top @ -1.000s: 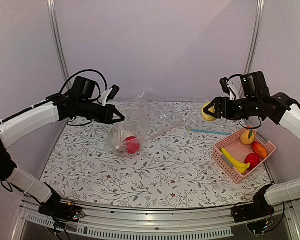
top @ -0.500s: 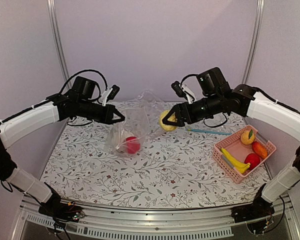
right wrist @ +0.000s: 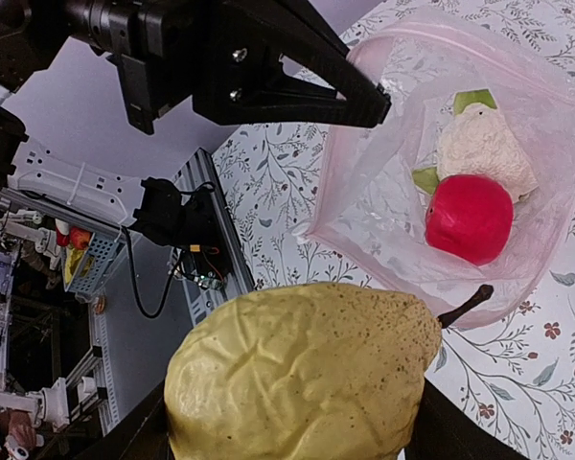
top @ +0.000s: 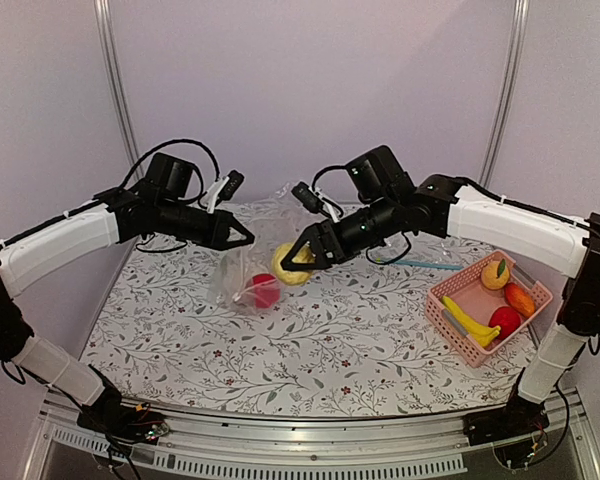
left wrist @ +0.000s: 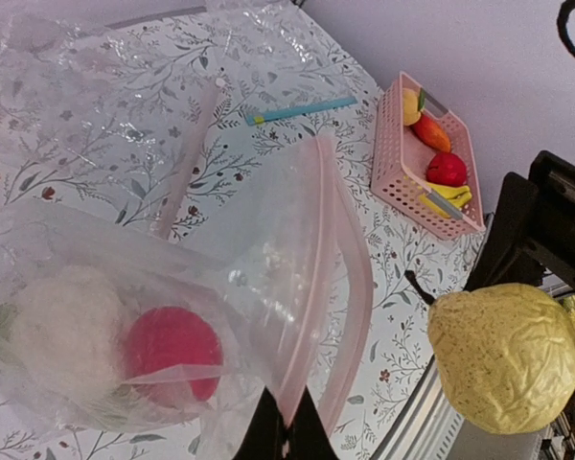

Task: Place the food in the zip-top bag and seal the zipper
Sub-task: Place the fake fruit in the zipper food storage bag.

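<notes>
Left arm extended level; left end effector [top: 243,236] clenched on mouth edge of crinkly clear plastic zip-top bag [top: 255,246]. Right arm stretched leftward; right end effector [top: 296,258] grasping wrinkled yellow pear [top: 286,266] just beside bag's mouth.

The top view looks down from behind; both wrist views, close in, share the zip-top bag [left wrist: 268,230].

Count: 1 pear [top: 291,264], 1 cauliflower [left wrist: 62,321], 1 banana [top: 468,322], 2 red fruits [top: 265,290] [top: 505,320], 2 orange fruits [top: 496,272] [top: 520,297]. 1 basket [top: 455,340], 1 teal strip [top: 415,262]. 1 bag [top: 242,262] with food inside; more clear plastic [top: 302,197] behind, number unclear.
</notes>
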